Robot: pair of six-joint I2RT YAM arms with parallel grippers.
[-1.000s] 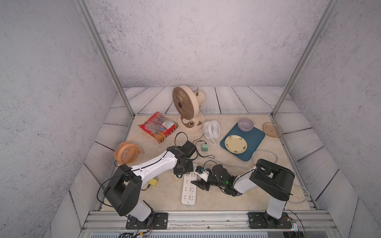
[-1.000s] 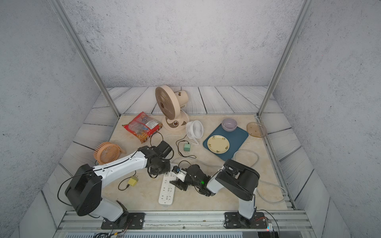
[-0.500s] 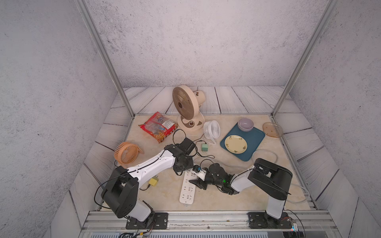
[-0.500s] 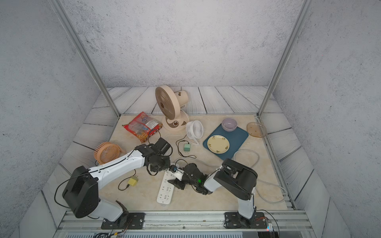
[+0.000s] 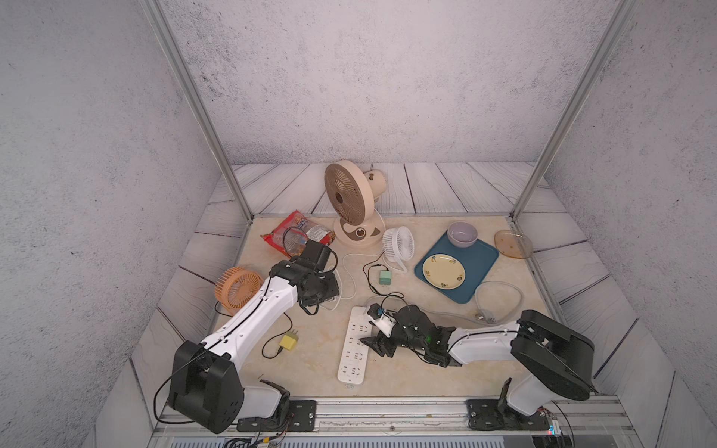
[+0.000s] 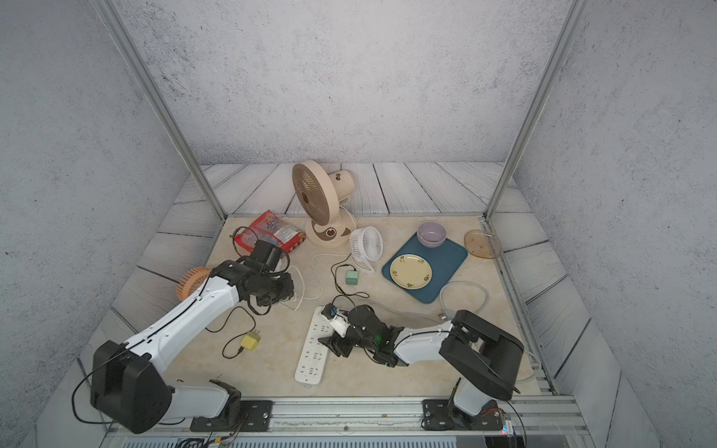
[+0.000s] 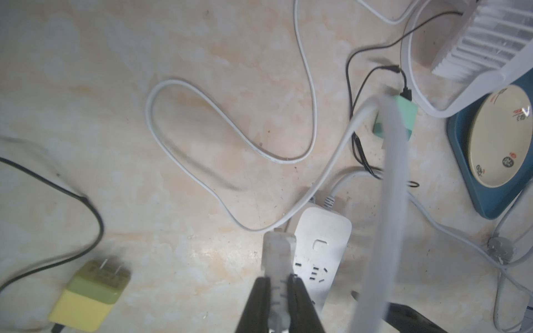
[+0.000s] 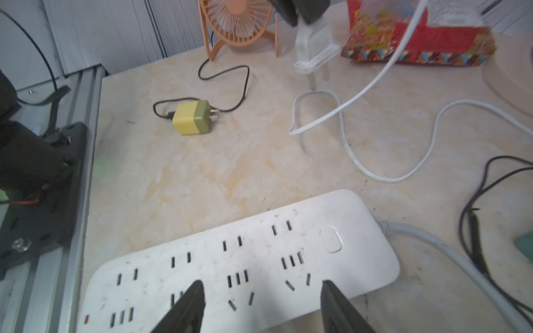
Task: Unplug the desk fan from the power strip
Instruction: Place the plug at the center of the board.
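The beige desk fan (image 5: 349, 201) (image 6: 316, 198) stands at the back of the table. Its white cord (image 7: 305, 92) loops over the table to a pale plug (image 7: 277, 253) (image 8: 314, 49). My left gripper (image 7: 278, 281) is shut on that plug and holds it in the air with its bare prongs clear of the power strip (image 5: 355, 345) (image 6: 312, 351) (image 8: 245, 253). Low over the strip's far end hangs my right gripper (image 8: 262, 284) (image 5: 370, 341), open, with one finger on each side of a socket group. No plug sits in any socket that shows.
A yellow adapter (image 5: 288, 342) on a black cord lies left of the strip, and an orange fan (image 5: 237, 289) stands beyond it. A green adapter (image 5: 385, 277), a small white fan (image 5: 397, 244), a blue tray (image 5: 481, 271) with a plate, and a snack bag (image 5: 298, 232) lie farther back.
My left gripper has moved back and to the left, away from the strip, with the plug in it. The right gripper's jaws have widened over the strip.
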